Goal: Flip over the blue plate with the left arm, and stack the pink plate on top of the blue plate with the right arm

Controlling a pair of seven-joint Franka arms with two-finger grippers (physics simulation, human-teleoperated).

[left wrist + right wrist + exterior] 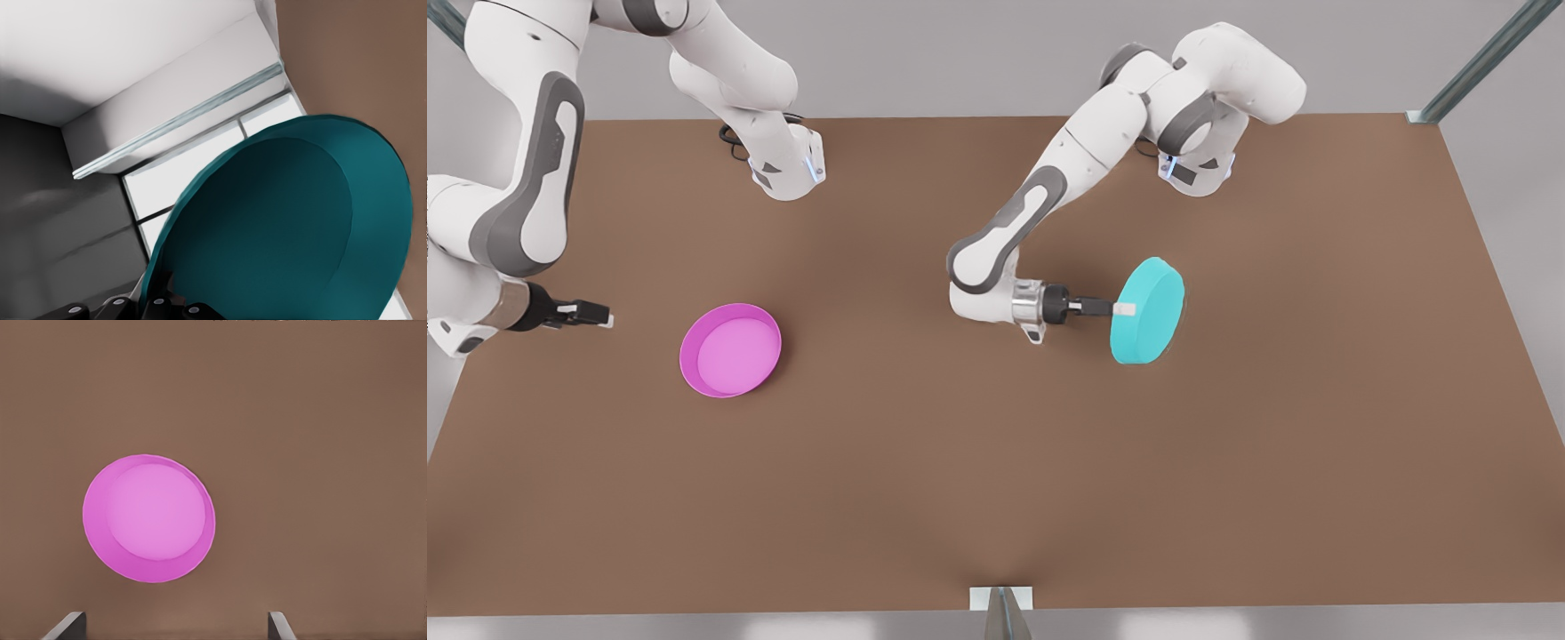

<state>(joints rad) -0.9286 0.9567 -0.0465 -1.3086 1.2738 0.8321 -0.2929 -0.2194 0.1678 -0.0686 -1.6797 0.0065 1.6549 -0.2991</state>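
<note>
Gripping the blue plate [1149, 311] by its rim, the left gripper [1126, 309] holds it up on edge above the table [1227, 462], at about three o'clock from the table's middle in the front view. Its jaws are pinched down on the thin wall at the dish's nine o'clock edge, flat base facing the camera. In the left wrist view the plate's [280, 233] hollow face looms close over the fingers [157, 303].

The pink plate [731, 349] lies flat and open side up at about nine o'clock, well apart from the blue one. The right gripper [605, 315] waits at that dish's ten o'clock; in the right wrist view its fingertips [67, 628] stand widely parted and empty, the pink plate [149, 518] between and beyond them.

Both dishes look stiff, light and smooth, so likely slippery. The low upright rim seems the only real purchase, and a single pinch there may let a plate swing.
</note>
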